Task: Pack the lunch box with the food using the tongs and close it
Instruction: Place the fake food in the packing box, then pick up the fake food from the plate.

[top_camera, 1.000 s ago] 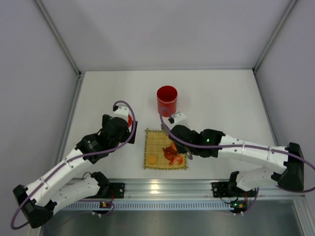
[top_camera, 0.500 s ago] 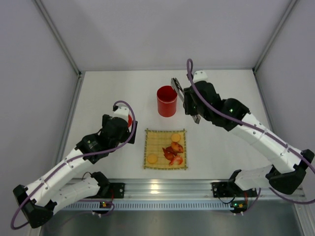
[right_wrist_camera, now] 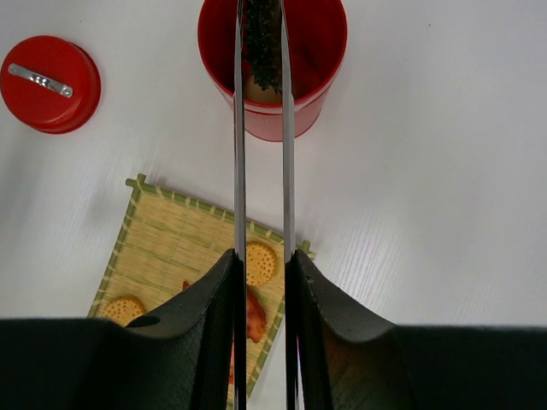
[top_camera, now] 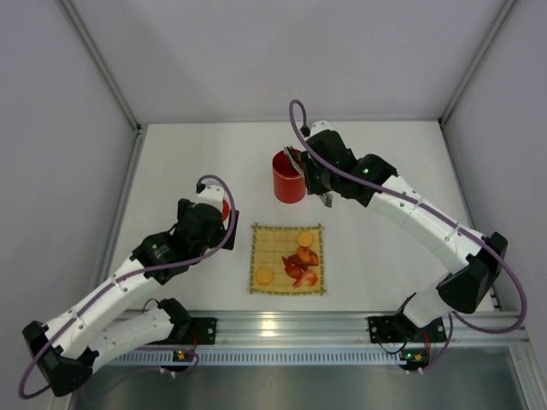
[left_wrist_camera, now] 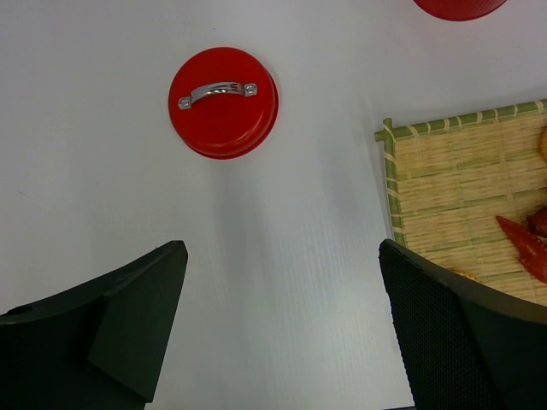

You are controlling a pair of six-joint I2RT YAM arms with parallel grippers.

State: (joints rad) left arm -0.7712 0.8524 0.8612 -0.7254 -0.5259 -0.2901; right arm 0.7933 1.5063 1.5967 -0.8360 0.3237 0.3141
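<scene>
The lunch box [right_wrist_camera: 316, 94] stands open, bare table round it. The bamboo mat [top_camera: 273, 248] and the lid [left_wrist_camera: 223, 102] lie on its near side, both apart from it. The right gripper [right_wrist_camera: 261, 282], arm stretched out, clamps the tongs [right_wrist_camera: 238, 171], which pinch a dark brown piece [right_wrist_camera: 262, 43] over the box's mouth. The left gripper [left_wrist_camera: 282, 282] gapes wide, near-left of the box.

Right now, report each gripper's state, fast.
Left gripper: open, holding nothing.
Right gripper: shut on the tongs, a dark food piece between their arms over the lunch box.
</scene>
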